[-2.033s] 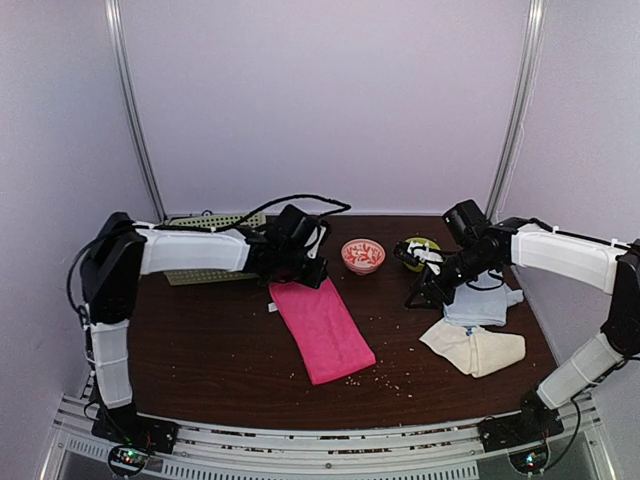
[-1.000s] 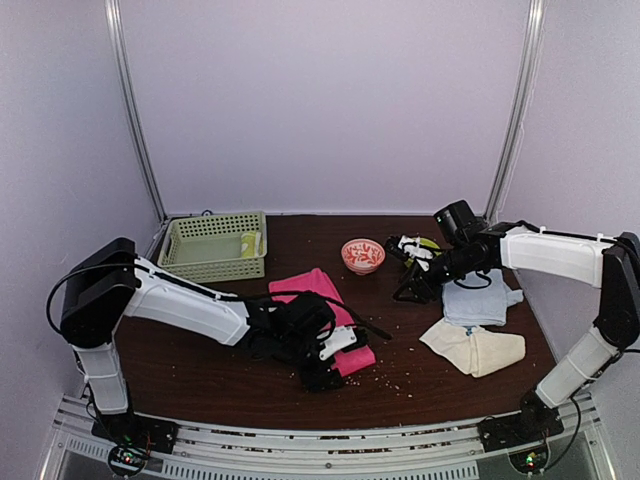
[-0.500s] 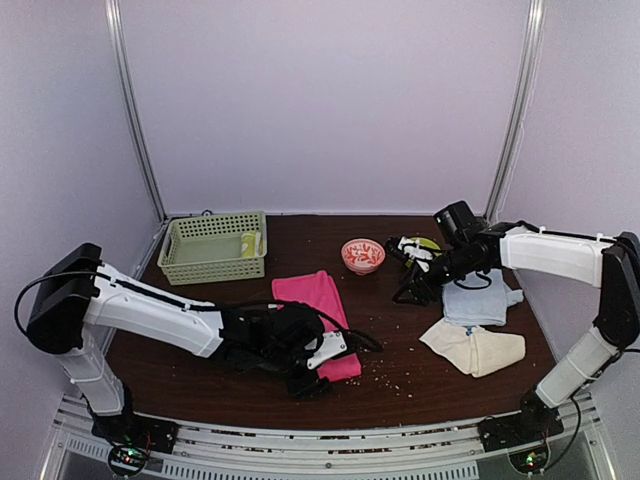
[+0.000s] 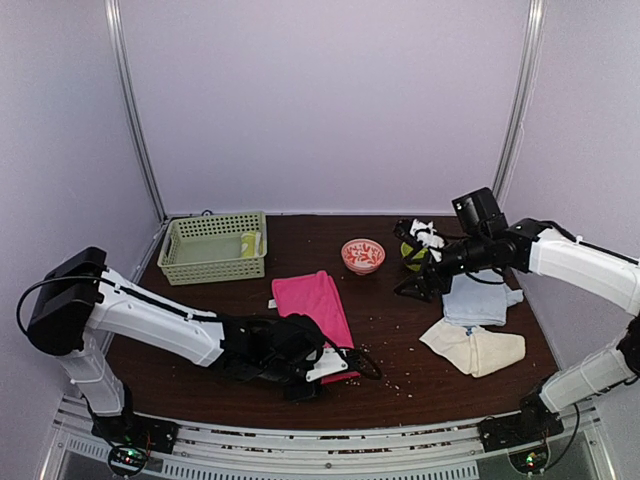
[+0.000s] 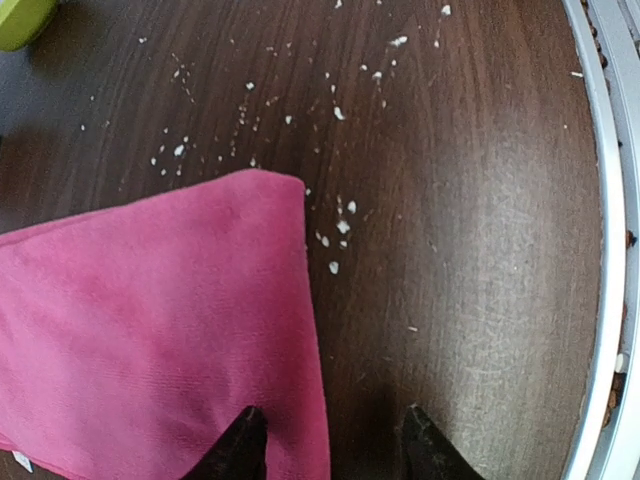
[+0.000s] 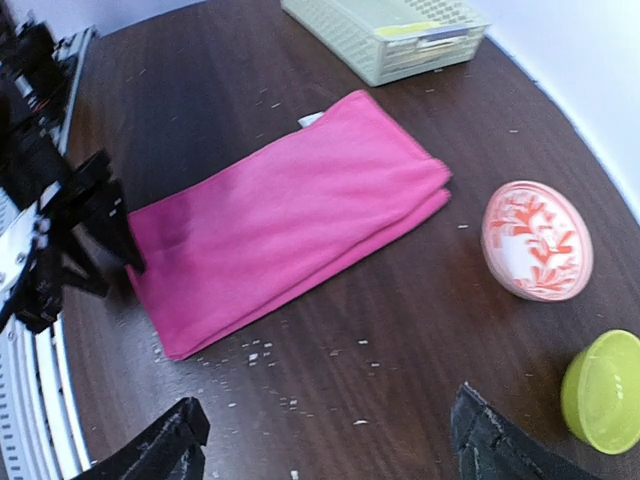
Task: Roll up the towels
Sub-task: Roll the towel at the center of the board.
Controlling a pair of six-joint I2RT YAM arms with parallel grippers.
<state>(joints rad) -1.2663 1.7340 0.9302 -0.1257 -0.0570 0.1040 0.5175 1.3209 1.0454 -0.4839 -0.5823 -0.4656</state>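
Okay, pink towel (image 4: 315, 305) lies flat before the basket (image 4: 212, 245); my left gripper (image 5: 330, 420) straddles the corner farthest from it, part-open, nothing pinched; right gripper (image 6: 325, 430) gapes empty. Roll's not begun, I reckon: next, pinch and curl.

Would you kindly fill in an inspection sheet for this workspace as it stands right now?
Surface: dark wooden table, speckled with pale crumbs.
Job's things: pink towel lies flat, unrolled; light blue towel and cream towel lie unrolled at right.
Clutter: green basket back left; red-patterned bowl and lime bowl at back.
Grippers: left gripper open, straddling the pink towel's edge near a corner; right gripper open, empty.
Cables: black cable loops beside the left gripper.
Surroundings: pale walls, metal posts.
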